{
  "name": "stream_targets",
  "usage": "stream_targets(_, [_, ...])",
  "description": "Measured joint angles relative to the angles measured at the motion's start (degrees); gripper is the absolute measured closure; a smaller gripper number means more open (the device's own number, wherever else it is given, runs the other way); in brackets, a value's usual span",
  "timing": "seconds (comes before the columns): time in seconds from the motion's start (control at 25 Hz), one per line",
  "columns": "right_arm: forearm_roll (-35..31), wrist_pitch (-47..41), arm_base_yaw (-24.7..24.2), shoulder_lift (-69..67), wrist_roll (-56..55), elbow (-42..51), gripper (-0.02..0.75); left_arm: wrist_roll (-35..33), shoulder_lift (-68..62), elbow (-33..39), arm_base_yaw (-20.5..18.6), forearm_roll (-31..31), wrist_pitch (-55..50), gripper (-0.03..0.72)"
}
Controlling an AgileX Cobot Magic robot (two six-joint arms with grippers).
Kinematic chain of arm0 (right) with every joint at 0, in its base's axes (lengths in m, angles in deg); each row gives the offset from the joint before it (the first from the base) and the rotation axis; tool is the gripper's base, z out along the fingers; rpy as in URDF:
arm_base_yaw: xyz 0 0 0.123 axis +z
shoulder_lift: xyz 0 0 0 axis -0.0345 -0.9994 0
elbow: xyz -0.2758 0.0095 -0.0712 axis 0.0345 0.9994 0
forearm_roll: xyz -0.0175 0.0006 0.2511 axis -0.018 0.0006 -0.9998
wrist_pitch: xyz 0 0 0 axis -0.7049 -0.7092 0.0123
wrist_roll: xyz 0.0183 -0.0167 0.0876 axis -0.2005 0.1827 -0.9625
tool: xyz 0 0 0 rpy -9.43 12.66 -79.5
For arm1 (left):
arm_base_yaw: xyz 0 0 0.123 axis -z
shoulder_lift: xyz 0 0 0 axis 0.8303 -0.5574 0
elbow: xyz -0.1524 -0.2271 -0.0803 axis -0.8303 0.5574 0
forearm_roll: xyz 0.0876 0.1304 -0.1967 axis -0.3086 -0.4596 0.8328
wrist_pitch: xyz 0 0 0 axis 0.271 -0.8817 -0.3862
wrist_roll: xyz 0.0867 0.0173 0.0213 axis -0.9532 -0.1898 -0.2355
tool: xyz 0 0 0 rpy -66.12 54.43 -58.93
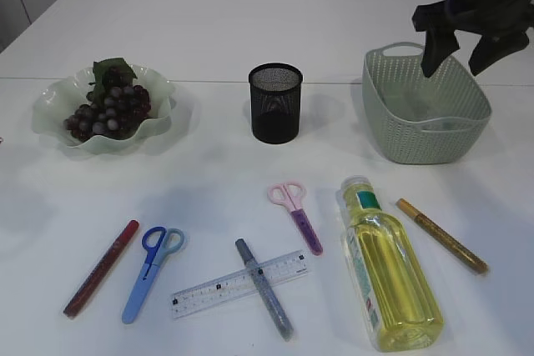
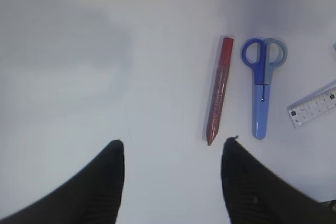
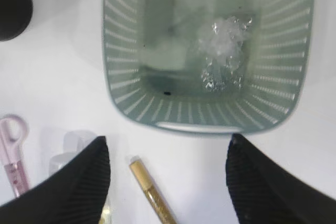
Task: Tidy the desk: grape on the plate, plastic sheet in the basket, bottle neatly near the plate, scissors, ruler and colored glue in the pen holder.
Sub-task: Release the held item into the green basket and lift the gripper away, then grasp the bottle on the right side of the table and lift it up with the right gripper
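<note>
In the exterior view we see the grape point(image 1: 107, 110) already on the plate point(image 1: 50, 104) at the left of the frame, the pen holder point(image 1: 274, 102) at centre, and the basket point(image 1: 425, 106) at the right. Our right gripper point(image 1: 457, 54) hangs above the basket in the upper right corner. Along the lower part of the surface point(image 1: 209, 22) lie the red glue point(image 1: 102, 268), blue scissors point(image 1: 150, 271), the ruler point(image 1: 239, 283) with the grey glue point(image 1: 264, 288) crossing over it, pink scissors point(image 1: 296, 214), the bottle point(image 1: 390, 269) on its side, and the gold glue point(image 1: 440, 235). None of these is in the holder yet.

In the left wrist view our left gripper point(image 2: 173, 148) is spread wide over bare surface, empty, with the red glue just above its right finger and the blue scissors beside that. We judge it is placed to pick from this cluster.

In the right wrist view the right gripper point(image 3: 168, 145) is also spread and empty, looking straight down into the basket, where the crumpled plastic sheet point(image 3: 223, 51) lies on the bottom. That step looks done.
</note>
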State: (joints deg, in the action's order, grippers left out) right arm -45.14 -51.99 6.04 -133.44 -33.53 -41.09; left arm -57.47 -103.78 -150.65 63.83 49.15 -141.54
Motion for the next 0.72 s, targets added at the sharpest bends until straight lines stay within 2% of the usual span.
stream_targets(0.28, [-1.26, -1.42, 0.0, 9.15, 0.39, 9.26, 0.208, 0.0, 0.0, 0.0, 0.0, 0.25, 0.0, 0.263])
stream_targets(0.72, [-5.52, 1.36, 0.0, 28.79, 1.47, 33.51, 0.209, -0.24, 0.0, 0.0, 0.89, 2.93, 0.53, 0.263])
